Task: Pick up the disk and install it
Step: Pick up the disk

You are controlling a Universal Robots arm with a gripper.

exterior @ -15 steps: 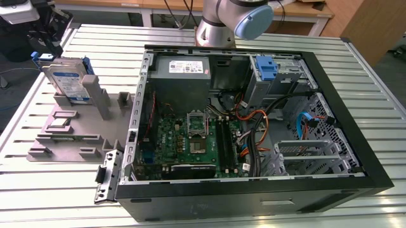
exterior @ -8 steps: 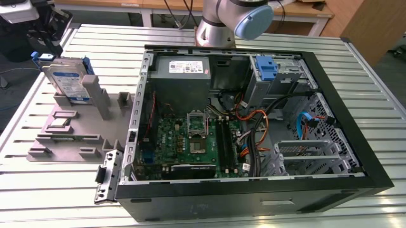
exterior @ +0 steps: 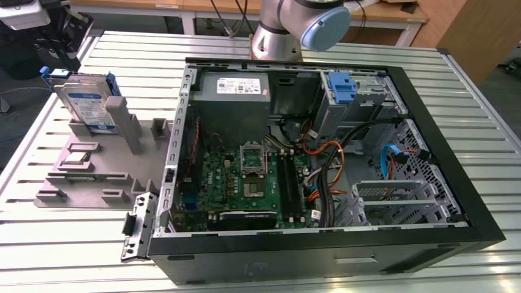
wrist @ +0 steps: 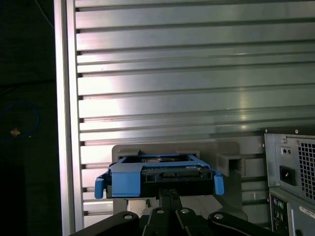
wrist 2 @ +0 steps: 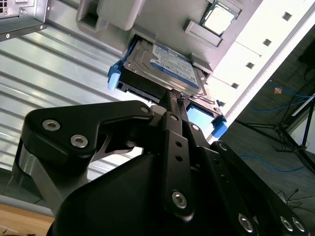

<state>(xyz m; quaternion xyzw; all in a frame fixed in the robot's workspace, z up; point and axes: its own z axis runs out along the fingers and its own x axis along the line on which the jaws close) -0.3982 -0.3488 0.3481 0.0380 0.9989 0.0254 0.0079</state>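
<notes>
In both wrist views, the tool [wrist 2: 172, 98] shows its two fingers pressed together with nothing between them, the tips pointing at the near edge of the disk [wrist 2: 167, 64]. Whether they touch that edge cannot be told. The disk, silver with a white-and-blue label and a blue carrier bracket around it, stands on edge in a slot of the grey holder [exterior: 89, 165]. The holder lies on the ribbed metal counter [exterior: 65, 226], at the exterior view's left. Beside it, toward the exterior view's right, the open computer case [exterior: 326, 152] lies on its side, and the arm's base [exterior: 293, 24] rises behind it.
</notes>
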